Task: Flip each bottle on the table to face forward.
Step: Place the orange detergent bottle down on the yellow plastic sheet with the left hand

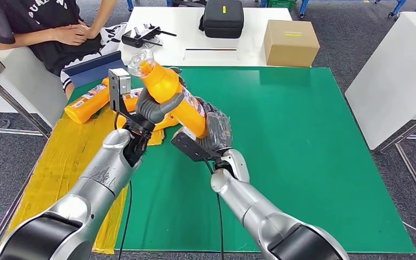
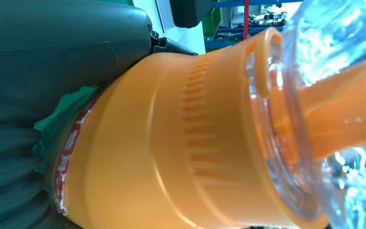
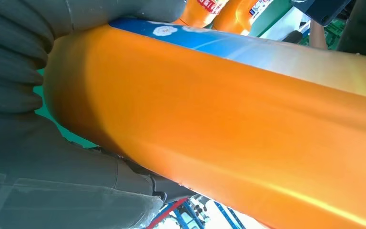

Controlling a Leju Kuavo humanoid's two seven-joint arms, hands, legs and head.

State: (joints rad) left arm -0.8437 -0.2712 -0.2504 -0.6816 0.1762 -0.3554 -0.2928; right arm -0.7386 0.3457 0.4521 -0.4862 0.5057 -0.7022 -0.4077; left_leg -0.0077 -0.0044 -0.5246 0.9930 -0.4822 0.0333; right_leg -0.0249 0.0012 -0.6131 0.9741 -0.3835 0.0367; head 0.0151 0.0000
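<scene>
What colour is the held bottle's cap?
Clear, see-through cap over an orange spout; left wrist view.

The head view looks down from high up, forward over the flat green table mat. Both wrist views sit very close, pressed against the tall orange plastic bottle. All three views share that bottle.
</scene>
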